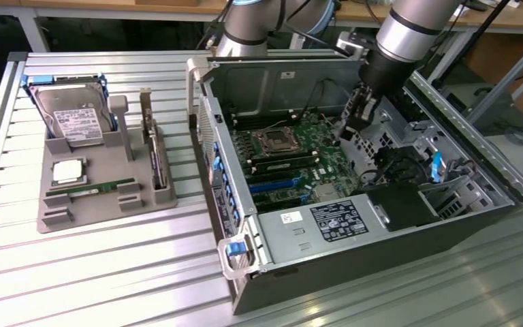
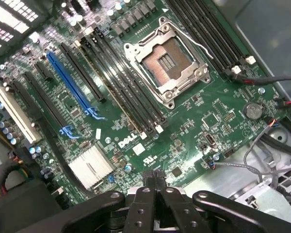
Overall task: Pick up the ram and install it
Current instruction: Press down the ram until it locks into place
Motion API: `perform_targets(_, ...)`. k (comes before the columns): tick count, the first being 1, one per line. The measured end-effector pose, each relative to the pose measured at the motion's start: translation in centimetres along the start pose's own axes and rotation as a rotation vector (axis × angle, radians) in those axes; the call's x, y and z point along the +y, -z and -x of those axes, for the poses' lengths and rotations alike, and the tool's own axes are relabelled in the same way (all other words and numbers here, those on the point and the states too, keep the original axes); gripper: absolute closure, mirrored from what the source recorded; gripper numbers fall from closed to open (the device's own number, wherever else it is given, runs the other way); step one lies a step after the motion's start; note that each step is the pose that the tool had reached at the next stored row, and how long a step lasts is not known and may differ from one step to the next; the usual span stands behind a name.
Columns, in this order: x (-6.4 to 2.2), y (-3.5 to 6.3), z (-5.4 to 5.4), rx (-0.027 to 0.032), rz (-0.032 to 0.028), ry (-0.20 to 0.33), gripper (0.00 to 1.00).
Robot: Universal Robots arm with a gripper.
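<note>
Empty jaws, pressed shut, are hovering over the motherboard (image 2: pixel 150 111); the ram (image 1: pixel 90 189) is waiting ungrasped in its tray (image 1: pixel 107 204), so pickup requires traveling there.

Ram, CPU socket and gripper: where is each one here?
Ram (image 1: pixel 92 189): exterior view, middle of the green stick lying in the grey holder.
CPU socket (image 2: pixel 166 62): wrist view, centre of the open socket on the motherboard.
Gripper (image 2: pixel 154 180): wrist view, where the shut fingertips meet.
</note>
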State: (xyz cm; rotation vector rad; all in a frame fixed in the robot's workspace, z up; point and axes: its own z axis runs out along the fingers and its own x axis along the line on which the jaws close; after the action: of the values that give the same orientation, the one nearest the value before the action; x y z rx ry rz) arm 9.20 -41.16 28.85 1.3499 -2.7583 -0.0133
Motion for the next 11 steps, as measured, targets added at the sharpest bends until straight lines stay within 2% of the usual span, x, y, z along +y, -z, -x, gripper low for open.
perform_targets(9,0.00,-0.04,0.00,0.0009,0.0067,-0.251,0.90)
perform_targets(11,0.00,-0.04,0.00,0.0007,0.0082,-0.294,0.90)
